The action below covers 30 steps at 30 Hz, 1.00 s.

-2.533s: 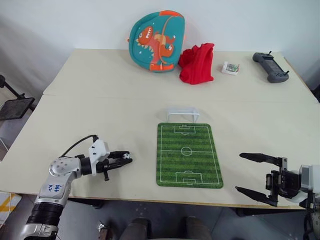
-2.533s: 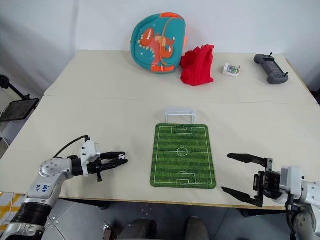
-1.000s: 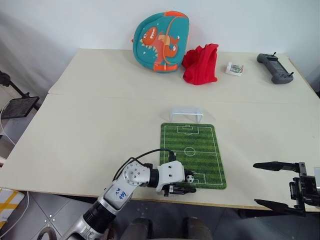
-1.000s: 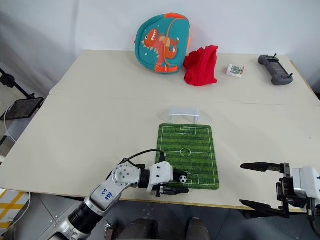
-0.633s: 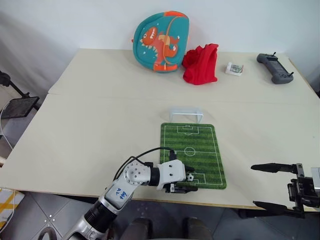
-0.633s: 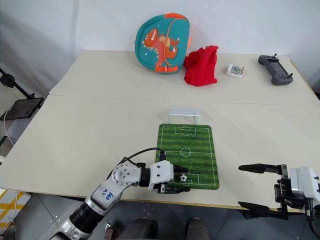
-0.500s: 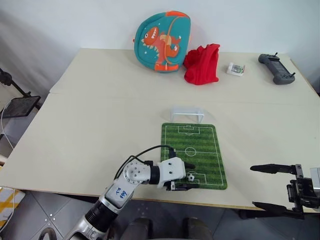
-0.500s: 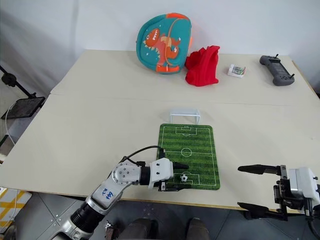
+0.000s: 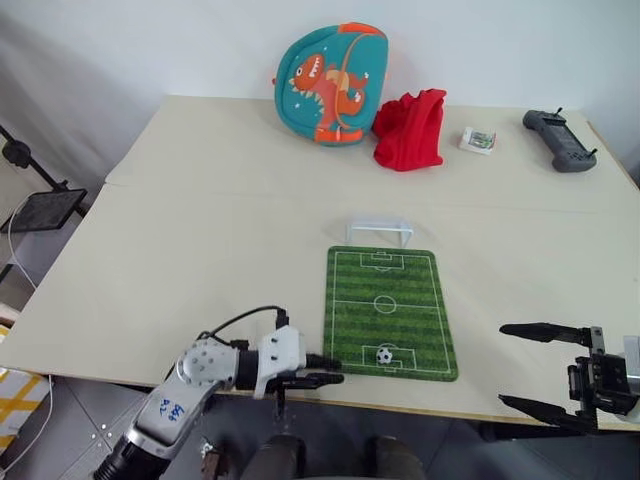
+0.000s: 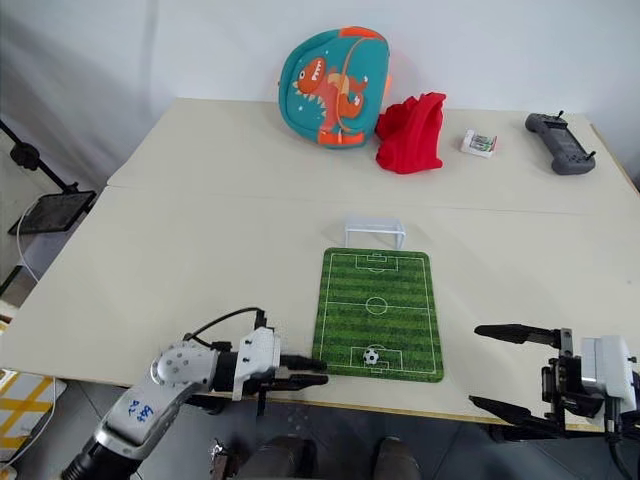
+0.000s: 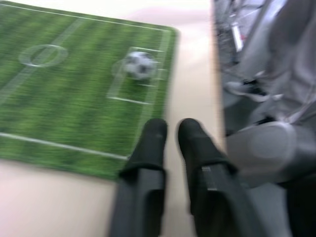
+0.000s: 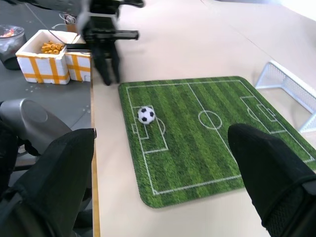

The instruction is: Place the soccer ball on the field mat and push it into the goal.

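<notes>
A: Worktop (image 9: 200,250), beige, two slabs butted with a seam across. What sits at the far edge?

B: Backpack (image 9: 330,68), teal with an orange dinosaur, propped at the wall. Red cloth (image 9: 410,130) bunched just beside it. A small packet (image 9: 478,140), then a grey controller (image 9: 558,154) toward the right corner.

A: Mat?

B: Mat (image 9: 390,312) lies flat near the front edge, long side running away from the robot, pitch lines up. Goal (image 9: 378,230) stands just off its far short end, well apart from the ball.

A: Arms next.

B: Left pincer (image 9: 330,378) lies low over the worktop just off the mat's near left corner, fingers pointing toward the mat. Clenched, tips almost together, nothing between them. In the left wrist view the two black fingers (image 11: 148,148) reach just over the mat's edge.

A: Right one?

B: Right pincer (image 9: 520,365) hangs off the front right of the worktop, released, fingers spread wide, empty, well apart from the mat.

A: Ball?

B: Ball (image 9: 384,354) rests on the mat inside the near penalty box, free of both pincers. It lies near the left pincer's tips but not touching.
</notes>
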Available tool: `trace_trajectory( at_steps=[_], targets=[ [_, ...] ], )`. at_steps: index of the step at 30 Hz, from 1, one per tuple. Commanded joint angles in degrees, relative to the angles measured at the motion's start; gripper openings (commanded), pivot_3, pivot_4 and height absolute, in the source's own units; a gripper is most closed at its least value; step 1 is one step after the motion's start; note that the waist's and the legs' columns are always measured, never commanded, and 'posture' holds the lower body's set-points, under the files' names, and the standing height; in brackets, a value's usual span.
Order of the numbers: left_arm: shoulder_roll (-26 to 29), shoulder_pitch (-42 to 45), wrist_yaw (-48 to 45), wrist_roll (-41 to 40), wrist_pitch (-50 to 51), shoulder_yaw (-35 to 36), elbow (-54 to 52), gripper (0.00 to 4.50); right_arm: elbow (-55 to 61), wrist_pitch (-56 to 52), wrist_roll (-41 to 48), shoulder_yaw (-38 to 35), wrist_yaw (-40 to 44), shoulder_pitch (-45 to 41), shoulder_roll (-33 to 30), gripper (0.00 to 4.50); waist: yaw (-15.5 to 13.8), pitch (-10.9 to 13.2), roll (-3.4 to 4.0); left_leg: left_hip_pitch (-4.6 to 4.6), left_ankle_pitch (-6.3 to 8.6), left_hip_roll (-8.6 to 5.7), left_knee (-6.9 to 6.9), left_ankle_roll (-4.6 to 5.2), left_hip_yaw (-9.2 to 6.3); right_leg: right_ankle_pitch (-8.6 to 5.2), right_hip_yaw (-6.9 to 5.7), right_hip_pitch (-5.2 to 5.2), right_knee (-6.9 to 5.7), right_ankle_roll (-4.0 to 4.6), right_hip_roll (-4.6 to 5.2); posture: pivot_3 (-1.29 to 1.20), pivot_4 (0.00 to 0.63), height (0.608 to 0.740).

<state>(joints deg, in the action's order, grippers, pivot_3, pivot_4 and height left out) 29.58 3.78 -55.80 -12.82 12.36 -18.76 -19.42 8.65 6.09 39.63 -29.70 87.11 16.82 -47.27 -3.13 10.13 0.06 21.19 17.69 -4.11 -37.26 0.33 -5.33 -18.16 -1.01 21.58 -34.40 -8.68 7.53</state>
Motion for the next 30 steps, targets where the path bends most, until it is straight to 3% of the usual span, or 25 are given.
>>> trace_trajectory(
  at_steps=[1,8,16,24,26,30],
  targets=[
    [-5.36,2.36,3.17,1.25,-0.28,-4.0,-0.19,0.02,-4.22,3.09,0.0,-1.29,2.87,-0.66,0.81,4.5,-0.08,0.0,0.0,0.0,0.0,-0.01,0.0,0.0,0.0,0.0,-0.01,0.0,0.0,0.0,0.0,0.0,0.15,0.74],
    [-10.09,7.19,4.75,3.82,0.59,-8.01,4.76,0.02,-11.02,8.09,-0.38,-0.96,5.39,-0.11,0.46,4.5,0.47,-0.05,0.09,-0.05,0.01,0.01,0.06,0.02,0.07,0.03,-0.08,0.0,-0.02,-0.05,-0.1,0.0,0.15,0.74],
    [-11.86,9.37,5.58,5.81,0.84,-9.84,8.51,0.02,-14.02,11.54,0.3,0.4,5.39,0.6,-0.1,4.5,0.37,-0.06,0.11,-0.05,-0.01,-0.04,0.0,0.04,0.12,0.03,-0.03,0.0,-0.04,-0.07,-0.06,0.0,0.15,0.74],
    [-17.69,14.7,13.24,9.52,-2.53,-6.78,17.61,0.02,-15.72,13.53,0.15,0.66,5.32,1.52,0.63,4.5,0.11,-0.06,0.1,-0.02,-0.02,-0.09,-0.05,0.07,0.12,0.05,-0.03,0.0,-0.01,-0.1,-0.03,0.0,0.15,0.74],
    [-19.27,18.19,17.57,11.37,-5.68,-4.23,22.04,0.02,-15.13,13.69,0.01,0.33,4.05,2.06,1.88,4.5,0.09,-0.05,0.08,-0.03,-0.02,-0.08,-0.03,0.07,0.11,0.06,-0.04,0.0,-0.02,-0.11,-0.04,0.0,0.15,0.74],
    [-20.57,26.04,21.02,12.22,-14.15,0.15,31.46,0.02,-11.39,11.0,1.27,-0.84,-7.92,0.65,8.32,4.5,0.18,-0.03,0.05,-0.03,-0.04,-0.06,-0.04,0.02,0.07,0.07,-0.07,0.01,-0.06,-0.14,-0.09,0.0,0.15,0.74]
  ],
)
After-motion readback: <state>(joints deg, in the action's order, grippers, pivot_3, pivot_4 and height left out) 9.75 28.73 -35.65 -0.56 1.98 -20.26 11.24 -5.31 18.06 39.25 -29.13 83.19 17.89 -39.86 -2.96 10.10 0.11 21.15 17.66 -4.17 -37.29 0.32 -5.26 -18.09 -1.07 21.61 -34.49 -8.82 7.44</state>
